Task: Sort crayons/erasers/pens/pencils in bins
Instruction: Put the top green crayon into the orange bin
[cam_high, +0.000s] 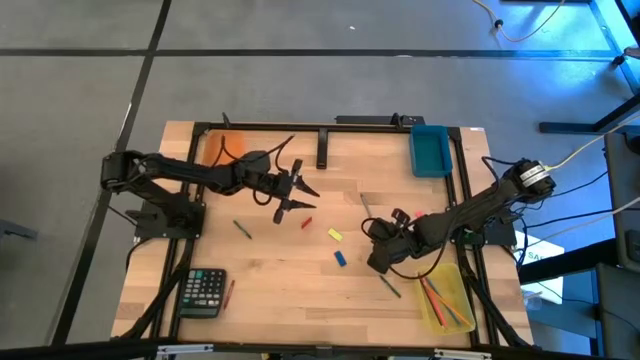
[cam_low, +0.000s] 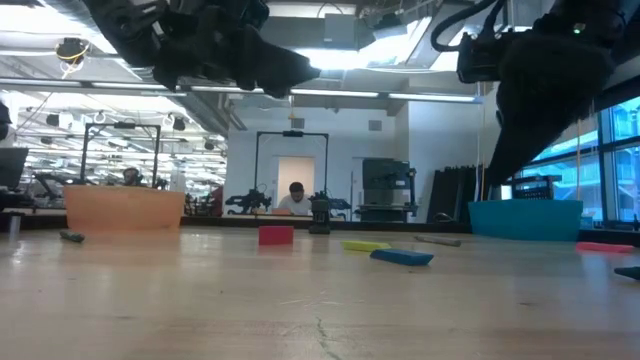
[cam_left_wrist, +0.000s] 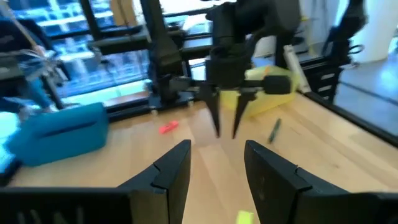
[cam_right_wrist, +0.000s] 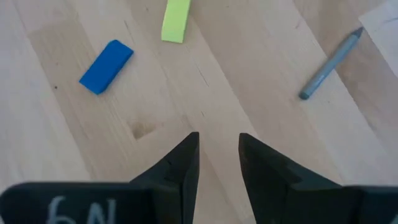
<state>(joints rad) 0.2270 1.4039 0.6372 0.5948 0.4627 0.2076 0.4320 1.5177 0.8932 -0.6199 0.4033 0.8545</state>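
Note:
My left gripper (cam_high: 305, 197) (cam_left_wrist: 217, 165) hangs open above the table's middle, nothing between its fingers. My right gripper (cam_high: 370, 245) (cam_right_wrist: 219, 146) slants down, open and holding nothing, just short of the blue eraser (cam_right_wrist: 107, 66) and the yellow eraser (cam_right_wrist: 176, 20), which lie flat on the wood. A red eraser (cam_low: 276, 235) lies below the left gripper, with a red crayon (cam_high: 303, 207) beside it. The orange bin (cam_high: 225, 148) and the teal bin (cam_high: 430, 150) stand at the far edge. The yellow bin (cam_high: 445, 295) at the near right holds several pencils.
A black calculator (cam_high: 205, 292) lies at the near left, with a thin red stick (cam_high: 230, 292) beside it. A black bar (cam_high: 322, 148) lies at the far middle. Loose on the wood lie a green pencil (cam_high: 243, 229), a grey-blue pencil (cam_right_wrist: 329, 63) and another red crayon (cam_left_wrist: 168, 127).

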